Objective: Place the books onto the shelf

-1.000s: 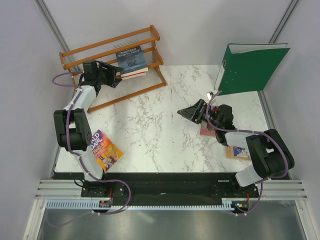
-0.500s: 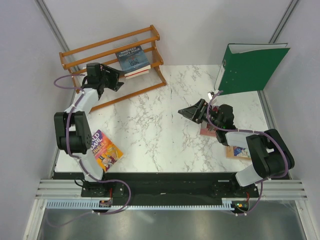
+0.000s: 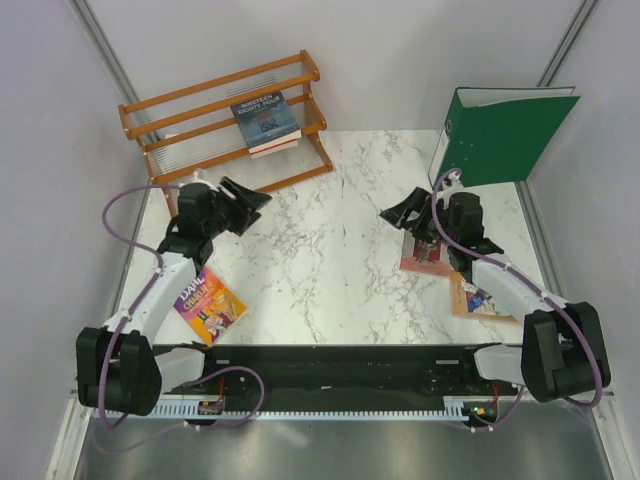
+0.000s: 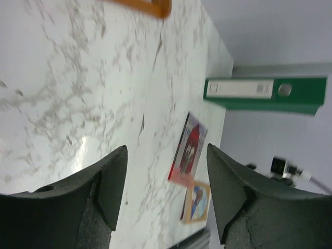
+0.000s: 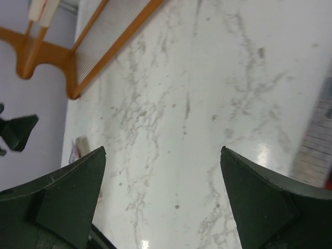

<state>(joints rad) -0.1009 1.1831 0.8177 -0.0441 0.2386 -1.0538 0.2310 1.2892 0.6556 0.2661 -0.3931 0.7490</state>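
- Shelf (image 3: 200, 90): orange-brown slatted rack, which I take as my reference point on the marble table (image 3: 330, 260).
- Dark blue book (image 3: 265, 117): lies on the shelf's right half, on top of a lower stack (image 3: 272, 146) of which I see only the pale edges.
- Yellow-purple book (image 3: 208, 303): flat on the table, well in front of the shelf's left half.
- Red book (image 3: 425, 252): flat, well to the right of the shelf and in front of it.
- Orange-brown book (image 3: 475, 298): just beside the red book, farther from the shelf.
- Green binder (image 3: 505, 135): upright, well right of the shelf.
- Left gripper (image 3: 250, 198): fingers spread, nothing between them; it hangs near the shelf's front rail.
- Right gripper (image 3: 400, 210): fingers spread wide, empty; it sits well right of the shelf and faces it.
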